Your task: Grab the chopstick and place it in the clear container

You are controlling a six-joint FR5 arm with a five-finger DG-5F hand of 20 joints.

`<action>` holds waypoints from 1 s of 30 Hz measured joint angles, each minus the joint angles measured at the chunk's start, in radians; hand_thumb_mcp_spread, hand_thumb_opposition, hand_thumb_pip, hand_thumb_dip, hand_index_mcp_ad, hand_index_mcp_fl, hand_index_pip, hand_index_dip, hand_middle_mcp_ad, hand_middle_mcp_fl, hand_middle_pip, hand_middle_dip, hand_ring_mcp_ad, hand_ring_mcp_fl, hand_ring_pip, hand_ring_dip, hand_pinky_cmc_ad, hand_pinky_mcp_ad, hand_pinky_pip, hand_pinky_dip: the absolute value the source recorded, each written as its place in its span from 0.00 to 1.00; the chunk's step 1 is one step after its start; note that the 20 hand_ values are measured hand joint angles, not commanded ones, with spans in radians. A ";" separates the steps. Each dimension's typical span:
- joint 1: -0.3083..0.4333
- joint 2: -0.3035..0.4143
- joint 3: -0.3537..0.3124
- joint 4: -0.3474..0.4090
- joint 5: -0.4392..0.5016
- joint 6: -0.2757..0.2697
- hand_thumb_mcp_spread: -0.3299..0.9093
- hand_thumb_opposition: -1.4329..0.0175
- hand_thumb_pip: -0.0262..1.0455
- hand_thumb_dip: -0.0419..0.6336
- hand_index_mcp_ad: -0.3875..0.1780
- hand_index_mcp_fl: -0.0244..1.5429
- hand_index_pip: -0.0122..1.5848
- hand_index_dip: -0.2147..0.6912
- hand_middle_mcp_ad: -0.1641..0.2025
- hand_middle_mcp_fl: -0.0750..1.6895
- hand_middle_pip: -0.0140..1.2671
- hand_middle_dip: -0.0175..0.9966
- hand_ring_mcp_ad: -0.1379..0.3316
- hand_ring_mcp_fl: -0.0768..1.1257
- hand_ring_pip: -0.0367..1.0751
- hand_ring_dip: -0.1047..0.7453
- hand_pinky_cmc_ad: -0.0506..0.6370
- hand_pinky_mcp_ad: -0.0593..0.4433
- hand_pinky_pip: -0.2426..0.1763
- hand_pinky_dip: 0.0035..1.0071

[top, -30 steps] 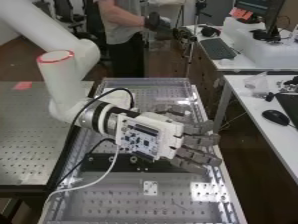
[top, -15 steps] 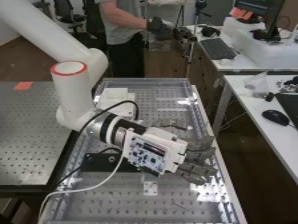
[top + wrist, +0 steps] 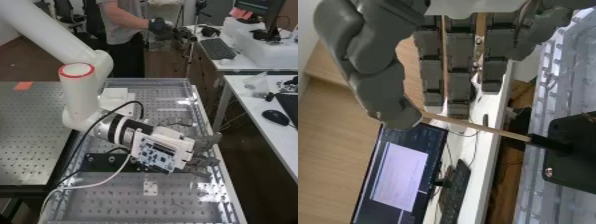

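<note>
- Hides one end of the chopstick [image 3: 476, 127] behind the thumb [image 3: 384, 85] in the wrist view; cannot tell from this how much length lies behind it, or whether touching.
- Runs at the other end into a dark sleeve [image 3: 551, 144], with the join to the black block [image 3: 569, 162] hard to make out.
- Cuts the black block off at the wrist view's edge.
- In the high view, covers part of the black plate [image 3: 100, 161] with the arm [image 3: 81, 95] and hand [image 3: 179, 152].
- Looks slender, straight and pale, like bare wood, up to the dark sleeve.
- Stretches between thumb and black block, passing close by the tips of the fingers [image 3: 459, 65].
- Has the hand open, with fingers nearly straight and side by side, and thumb apart from them; cannot tell of any contact with the chopstick.
- Holds the hand above the perforated table [image 3: 120, 200], near its long side, with the circuit board [image 3: 156, 154] facing up and the white box [image 3: 114, 96] well apart.
</note>
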 joint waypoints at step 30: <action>-0.008 -0.031 0.069 -0.053 -0.002 -0.061 0.72 0.41 0.53 0.58 0.59 0.51 0.39 0.46 0.64 0.53 0.17 0.63 0.51 0.52 0.08 0.37 0.59 0.32 0.60 0.14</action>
